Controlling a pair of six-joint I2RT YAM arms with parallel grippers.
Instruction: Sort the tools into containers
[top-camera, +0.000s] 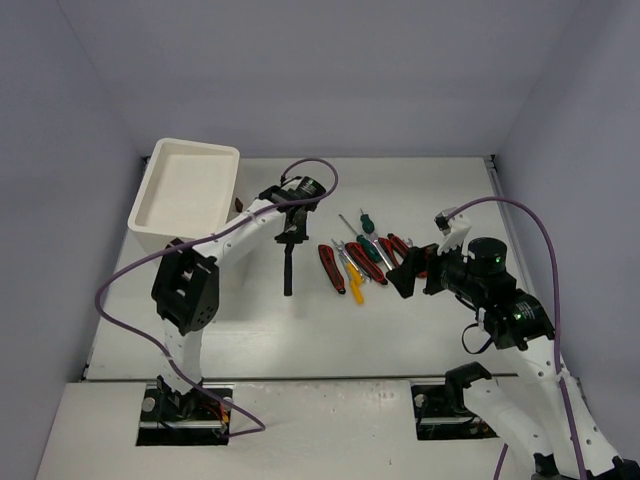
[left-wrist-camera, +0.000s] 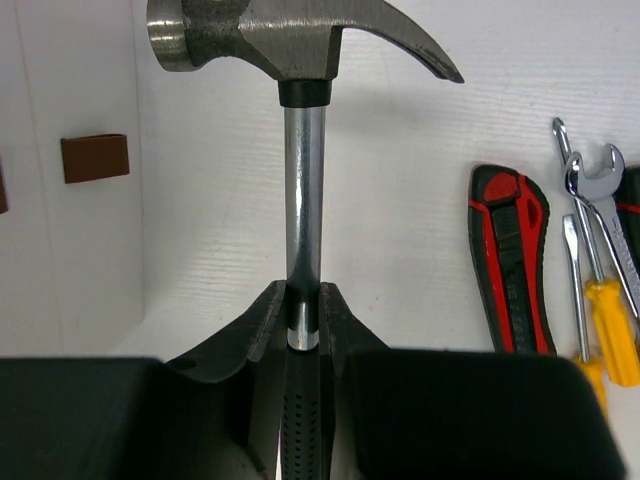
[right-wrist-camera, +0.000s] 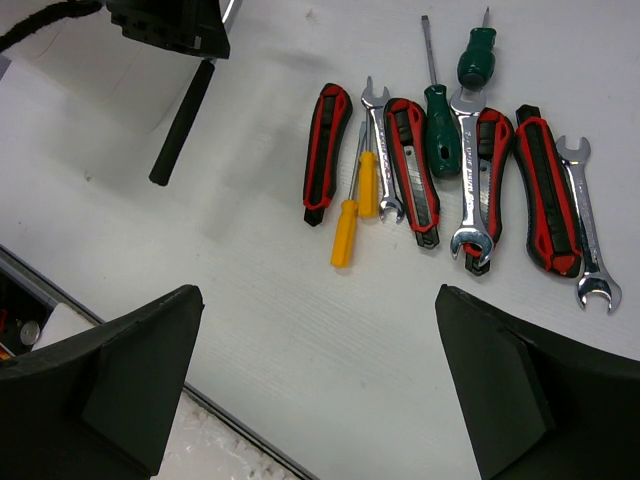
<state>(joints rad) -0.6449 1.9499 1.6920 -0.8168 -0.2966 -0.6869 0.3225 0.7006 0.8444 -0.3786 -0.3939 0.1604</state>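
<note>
Left gripper (left-wrist-camera: 303, 320) pinches hammer (left-wrist-camera: 303, 170) where steel shaft meets black grip | hammer mid-frame in top view, right of cabinet (top-camera: 185, 185) | my right gripper (right-wrist-camera: 320, 390) spread, empty, right of yellow screwdriver (right-wrist-camera: 344, 232) | risk, I judge: round shaft swivels in my pinch, head clips cabinet rim
</note>
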